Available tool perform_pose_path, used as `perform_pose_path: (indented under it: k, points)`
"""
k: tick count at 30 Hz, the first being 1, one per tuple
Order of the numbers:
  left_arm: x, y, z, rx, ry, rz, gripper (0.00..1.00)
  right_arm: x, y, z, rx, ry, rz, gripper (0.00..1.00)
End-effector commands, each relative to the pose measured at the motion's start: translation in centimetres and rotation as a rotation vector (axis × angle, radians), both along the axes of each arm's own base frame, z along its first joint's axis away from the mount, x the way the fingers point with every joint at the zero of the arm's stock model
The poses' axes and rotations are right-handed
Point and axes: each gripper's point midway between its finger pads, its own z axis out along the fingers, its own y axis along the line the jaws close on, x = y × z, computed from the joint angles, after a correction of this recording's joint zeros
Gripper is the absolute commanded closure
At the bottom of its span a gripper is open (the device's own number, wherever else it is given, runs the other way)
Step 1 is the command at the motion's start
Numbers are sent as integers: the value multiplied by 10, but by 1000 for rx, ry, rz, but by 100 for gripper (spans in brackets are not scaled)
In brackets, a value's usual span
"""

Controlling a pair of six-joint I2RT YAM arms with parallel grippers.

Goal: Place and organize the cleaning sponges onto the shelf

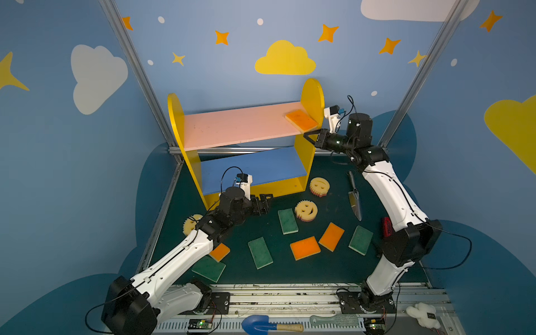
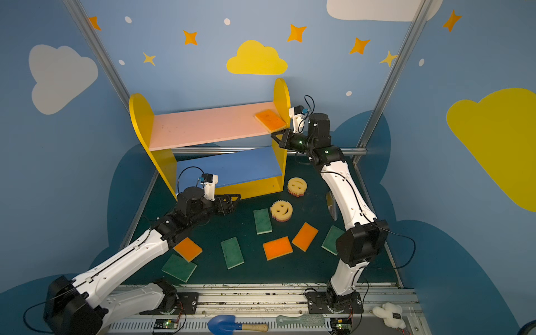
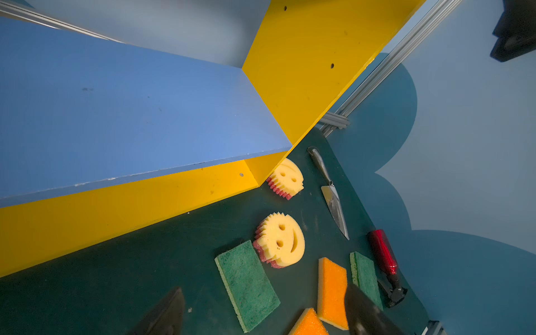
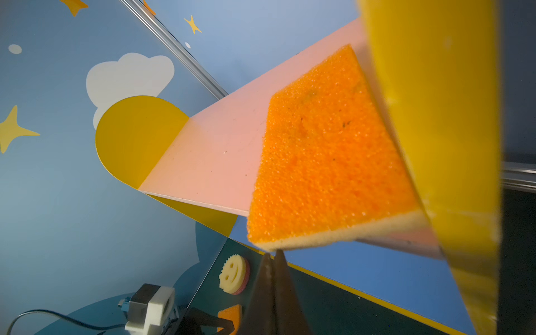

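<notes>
The right gripper (image 1: 307,135), shut and empty, sits at 1 orange sponge (image 1: 301,120) on the shelf's (image 1: 312,95) pink board (image 1: 232,126); the left gripper (image 1: 268,204) gapes above 10 sponges and a trowel (image 1: 355,200) on the green mat (image 1: 319,269).

No writing, label or number can be read anywhere in view

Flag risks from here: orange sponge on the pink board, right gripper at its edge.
The orange sponge overhangs the front of the pink board; the shut right gripper at that edge could drag it off.
That gripper is close to the yellow side panel; a bump may shift the shelf.
The open left gripper hovers near a green pad beside a smiley sponge; grabbing one may knock the other.
</notes>
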Motion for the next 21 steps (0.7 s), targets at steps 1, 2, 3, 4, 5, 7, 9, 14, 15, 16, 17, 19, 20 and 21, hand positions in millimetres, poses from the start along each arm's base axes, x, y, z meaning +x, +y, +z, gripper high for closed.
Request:
perform_pose_path:
  k: [1,2,3,4,5,7,9,14,15,16,17,19,20,21]
  points:
    - [-1,1,-1,-19,-11,5,14,2,5,9,1,-20,8,100]
    - [-1,1,-5,-16,-4,5,14,3,5,10,2,-19,9,100]
    - [-2,2,-8,-14,1,6,15,4,6,10,3,-20,10,100]
    - [-2,2,-11,-14,7,5,15,5,7,10,3,-20,14,100]
    - [-3,2,-12,-15,8,5,14,5,7,10,3,-20,14,100]
    - [-4,2,-17,-13,16,6,15,4,8,11,2,-22,17,100]
    - [-4,2,-21,-11,22,6,14,3,7,11,-1,-25,17,100]
    - [-6,3,-31,-6,44,7,15,4,6,10,-8,-28,9,100]
    - [-7,4,-33,-5,49,8,15,4,6,10,-8,-27,9,100]
    - [-8,5,-34,-6,53,8,15,5,7,10,-7,-28,10,100]
    - [-9,5,-36,-4,58,10,15,6,8,11,-4,-29,11,100]
    - [-12,8,-42,-1,69,15,15,7,8,11,0,-27,14,100]
    - [-13,8,-43,0,73,15,15,8,9,12,2,-27,16,100]
    - [-14,8,-45,-1,77,16,15,7,10,13,5,-31,19,100]
